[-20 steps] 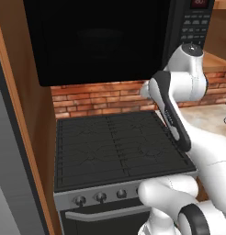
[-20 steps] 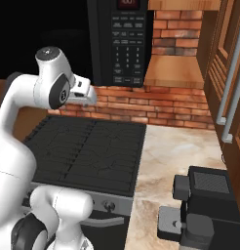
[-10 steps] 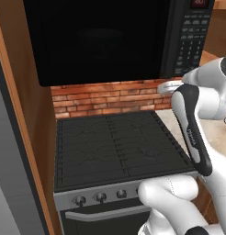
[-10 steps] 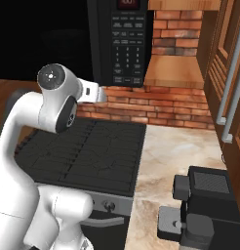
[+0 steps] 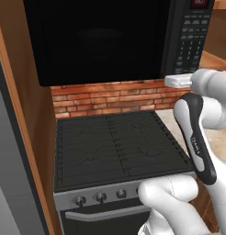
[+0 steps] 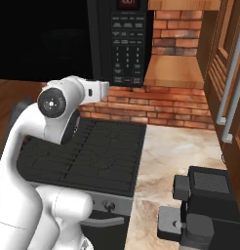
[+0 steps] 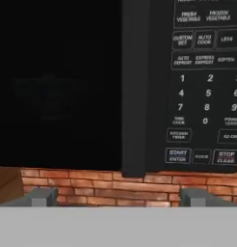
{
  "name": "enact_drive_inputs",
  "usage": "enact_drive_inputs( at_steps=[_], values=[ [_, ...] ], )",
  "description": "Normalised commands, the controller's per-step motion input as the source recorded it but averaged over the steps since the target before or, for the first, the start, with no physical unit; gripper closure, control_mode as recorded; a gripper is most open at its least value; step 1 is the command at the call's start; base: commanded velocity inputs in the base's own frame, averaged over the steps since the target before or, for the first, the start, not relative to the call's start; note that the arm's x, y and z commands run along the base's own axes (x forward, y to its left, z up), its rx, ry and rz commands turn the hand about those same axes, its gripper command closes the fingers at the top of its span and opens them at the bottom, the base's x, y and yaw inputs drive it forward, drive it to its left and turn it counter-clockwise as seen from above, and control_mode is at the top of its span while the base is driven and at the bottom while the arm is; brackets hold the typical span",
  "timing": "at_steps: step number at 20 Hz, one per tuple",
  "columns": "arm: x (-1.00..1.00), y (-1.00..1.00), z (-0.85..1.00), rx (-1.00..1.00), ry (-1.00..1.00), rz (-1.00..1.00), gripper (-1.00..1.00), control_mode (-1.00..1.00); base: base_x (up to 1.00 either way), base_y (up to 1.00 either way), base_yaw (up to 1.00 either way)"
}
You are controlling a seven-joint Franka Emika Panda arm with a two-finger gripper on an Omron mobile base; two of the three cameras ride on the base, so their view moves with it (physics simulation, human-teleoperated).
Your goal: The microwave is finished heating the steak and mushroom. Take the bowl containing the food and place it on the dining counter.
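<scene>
The microwave (image 5: pixel 101 41), door closed, hangs above the stove (image 5: pixel 117 149), presumably with the bowl shut inside, faintly visible behind dark glass. The claw (image 7: pixel 115 198), spread wide and empty, faces the door's right edge beside the keypad (image 7: pixel 207 91), seemingly positioned to open it.

My robot arm (image 5: pixel 197 137) comes up from the lower right of the left base view. It bends at a white elbow with a dark band, then reaches toward the upper left. In the right base view the same arm climbs from the lower left and its round white joint sits left of the middle. The hand points away from me, out flat. In the hand view I see my gripper (image 7: pixel 118 197) at the bottom, with its 2 grey fingertips (image 7: pixel 42 197) far apart, 1 at the left and 1 at the right. Nothing is between them.
</scene>
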Motion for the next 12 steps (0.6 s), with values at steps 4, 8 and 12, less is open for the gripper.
enact_drive_inputs(
  at_steps=[4, 8, 12],
  values=[
    [0.09, -0.04, 0.5, 0.0, -0.32, 0.0, -1.0, -1.0, 0.0, 0.0, 0.0],
    [0.14, -0.06, 0.49, 0.0, -0.28, 0.0, -1.0, -1.0, 0.0, 0.0, 0.0],
    [0.25, 0.0, 0.4, 0.0, -0.17, 0.0, -1.0, -1.0, 0.0, 0.0, 0.0]
  ],
)
